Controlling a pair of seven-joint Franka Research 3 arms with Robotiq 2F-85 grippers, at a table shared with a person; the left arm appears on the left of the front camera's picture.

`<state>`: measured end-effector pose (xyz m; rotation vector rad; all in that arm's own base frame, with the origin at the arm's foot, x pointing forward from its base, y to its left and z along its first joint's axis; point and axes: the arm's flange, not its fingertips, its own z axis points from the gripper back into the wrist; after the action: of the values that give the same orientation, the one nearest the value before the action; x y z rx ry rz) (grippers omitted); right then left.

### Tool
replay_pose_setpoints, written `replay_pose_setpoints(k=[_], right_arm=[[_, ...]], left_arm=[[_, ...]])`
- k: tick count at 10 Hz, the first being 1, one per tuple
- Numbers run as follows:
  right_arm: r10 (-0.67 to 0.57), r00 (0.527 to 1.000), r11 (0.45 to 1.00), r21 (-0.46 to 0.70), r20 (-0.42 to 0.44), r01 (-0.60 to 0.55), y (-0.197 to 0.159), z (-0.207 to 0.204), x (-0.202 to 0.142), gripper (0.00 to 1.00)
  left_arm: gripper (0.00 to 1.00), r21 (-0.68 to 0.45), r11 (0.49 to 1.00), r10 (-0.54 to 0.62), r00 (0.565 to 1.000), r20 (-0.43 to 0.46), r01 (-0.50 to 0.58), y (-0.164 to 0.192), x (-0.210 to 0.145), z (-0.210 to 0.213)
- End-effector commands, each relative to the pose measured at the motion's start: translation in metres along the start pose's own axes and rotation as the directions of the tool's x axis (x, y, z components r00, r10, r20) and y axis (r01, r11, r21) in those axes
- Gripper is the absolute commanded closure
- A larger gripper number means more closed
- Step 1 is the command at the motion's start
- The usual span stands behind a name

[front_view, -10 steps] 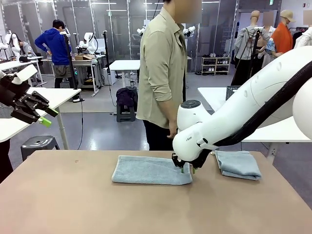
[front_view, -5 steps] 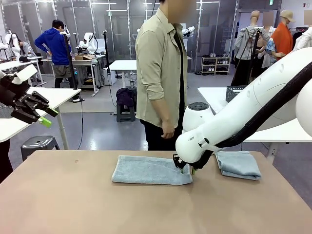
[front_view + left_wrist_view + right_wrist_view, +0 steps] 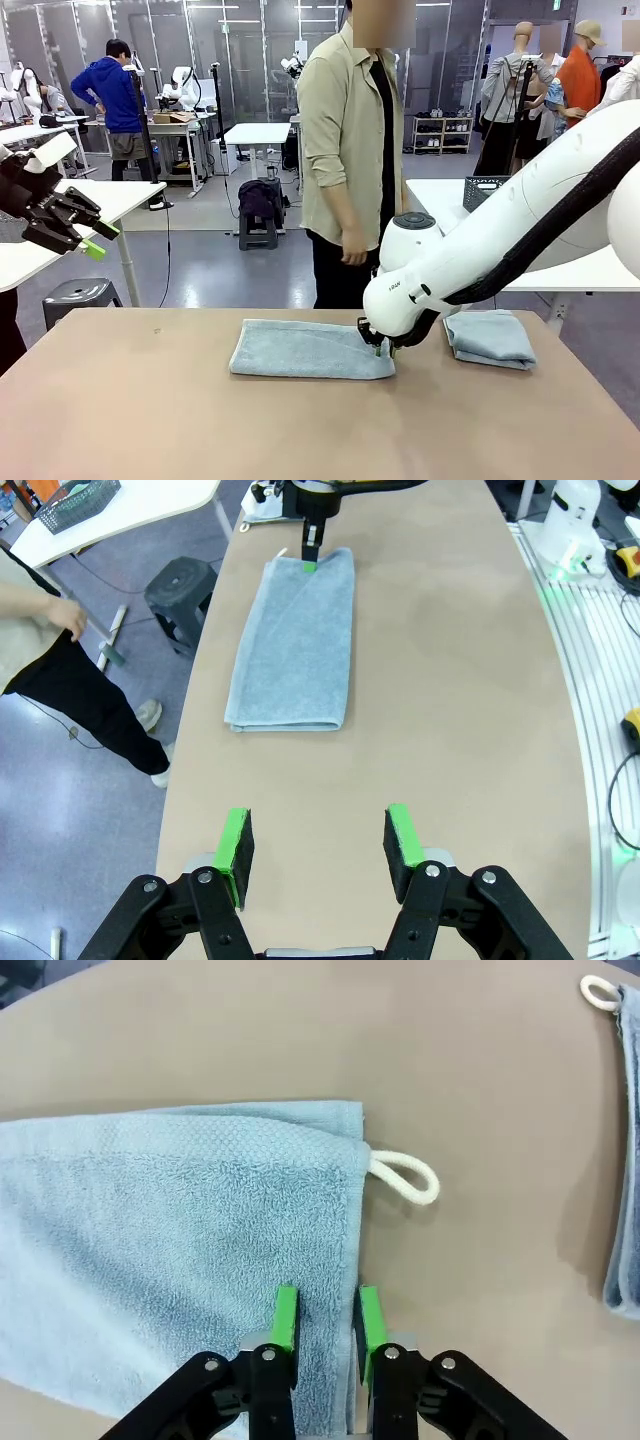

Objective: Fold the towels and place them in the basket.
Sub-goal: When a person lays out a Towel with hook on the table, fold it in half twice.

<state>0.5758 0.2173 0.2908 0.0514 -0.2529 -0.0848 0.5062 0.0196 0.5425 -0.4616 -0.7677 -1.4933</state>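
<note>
Towel [image 3: 310,349] lies folded long at the table's [image 3: 150,420] centre, a white loop [image 3: 405,1176] at its corner. The right gripper [image 3: 381,347] straddles its 3 o'clock edge, jaws narrow with cloth between the pads. A second folded towel [image 3: 489,337] sits further toward 3 o'clock. The left gripper [image 3: 318,844] hangs wide and empty. The basket [image 3: 485,189] rests on a table behind. Lettering on the right arm is too small to read.

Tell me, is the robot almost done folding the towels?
Not yet. One towel already lies folded small on the table. The right tool is straddling the edge of the long towel, which is folded lengthwise. The basket sits on the far table, no towel visibly in it.
</note>
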Motion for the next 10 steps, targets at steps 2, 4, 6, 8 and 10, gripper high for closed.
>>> replay_pose_setpoints(k=[2, 4, 6, 8, 10], right_arm=[[-0.009, 1.0, 1.0, 0.005, 0.003, 0.009, -0.0048, -0.0039, -0.0056, 0.69], [-0.006, 1.0, 1.0, 0.005, 0.0, 0.006, -0.0057, -0.006, -0.0058, 0.69], [-0.006, 1.0, 1.0, 0.001, -0.006, 0.006, -0.0054, -0.0063, -0.0057, 0.85], [-0.005, 1.0, 1.0, 0.004, -0.005, 0.005, -0.0054, -0.0063, -0.0058, 1.0], [-0.005, 1.0, 1.0, 0.0, -0.001, 0.005, -0.0061, -0.0061, -0.0065, 1.0]], left_arm=[[0.33, -0.004, 1.0, -0.007, 1.0, -0.012, 0.007, -0.0004, 0.0, 0.001], [0.33, -0.004, 1.0, -0.007, 1.0, -0.012, 0.007, -0.0004, 0.0, 0.001], [0.33, -0.004, 1.0, -0.007, 1.0, -0.012, 0.007, -0.0004, 0.0, 0.001], [0.33, -0.004, 1.0, -0.007, 1.0, -0.012, 0.007, -0.0004, 0.0, 0.001], [0.33, -0.004, 1.0, -0.007, 1.0, -0.012, 0.007, -0.0004, 0.0, 0.001]])
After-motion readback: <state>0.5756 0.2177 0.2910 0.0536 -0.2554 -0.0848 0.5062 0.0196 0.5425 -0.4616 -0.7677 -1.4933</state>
